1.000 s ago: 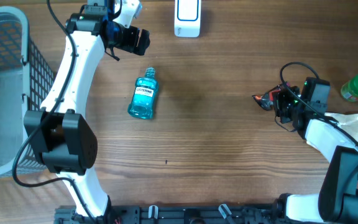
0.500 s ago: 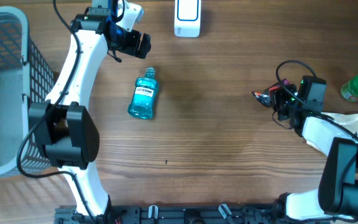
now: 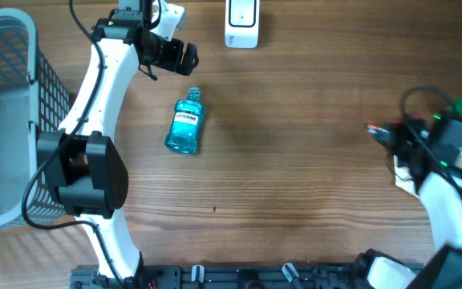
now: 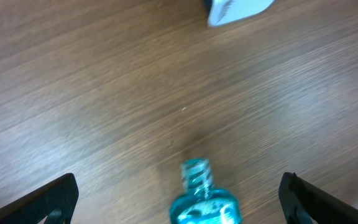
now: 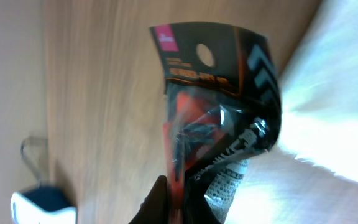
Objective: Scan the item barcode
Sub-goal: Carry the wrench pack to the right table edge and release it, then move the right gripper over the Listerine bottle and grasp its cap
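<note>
The right tool (image 3: 387, 135) is clamped on a black-and-red packet (image 5: 219, 118), which is held near the right edge of the surface (image 3: 295, 185). The left tool (image 3: 187, 54) is spread wide near the far edge, just beyond the cap of a blue mouthwash bottle (image 3: 186, 124) laid flat.
</note>
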